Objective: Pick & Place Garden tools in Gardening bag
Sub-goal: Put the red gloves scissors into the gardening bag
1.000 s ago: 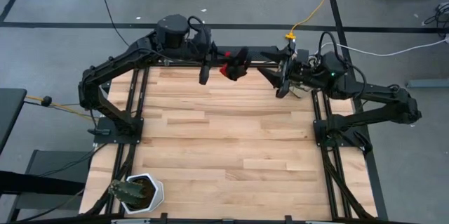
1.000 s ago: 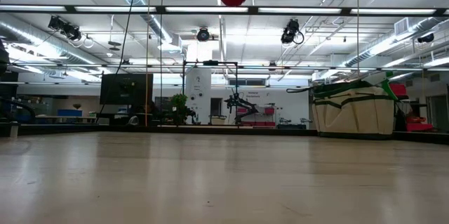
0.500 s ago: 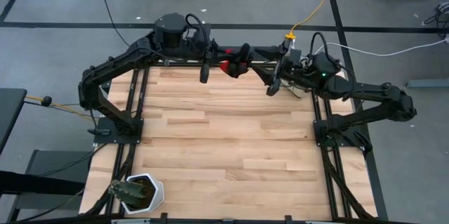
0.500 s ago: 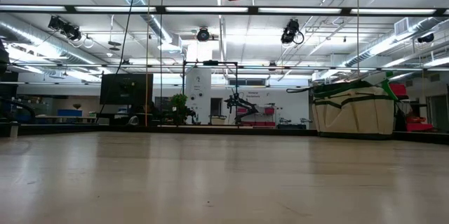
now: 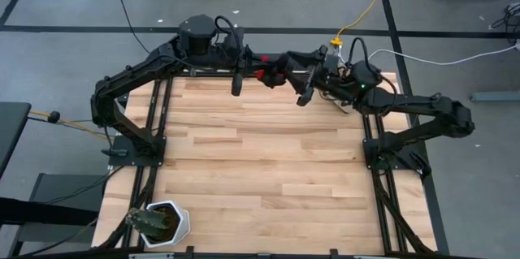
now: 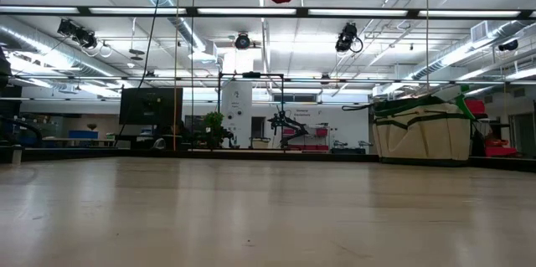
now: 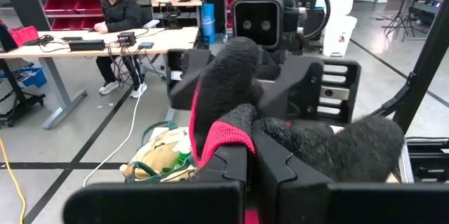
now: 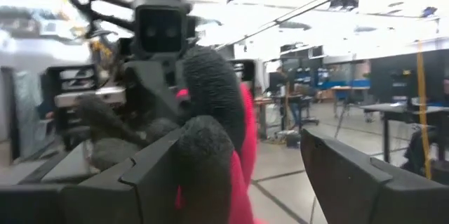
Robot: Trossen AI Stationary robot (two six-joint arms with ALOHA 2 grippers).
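I see the left gripper (image 5: 270,75) clamped on the red glove (image 5: 262,75) at 12 o'clock, right gripper (image 5: 302,88) spread wide around it, bag (image 6: 421,130) nearby.

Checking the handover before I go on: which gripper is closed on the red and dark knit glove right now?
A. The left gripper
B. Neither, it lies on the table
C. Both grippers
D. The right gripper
A: the left gripper pinches the glove, while the right gripper stands open around it.
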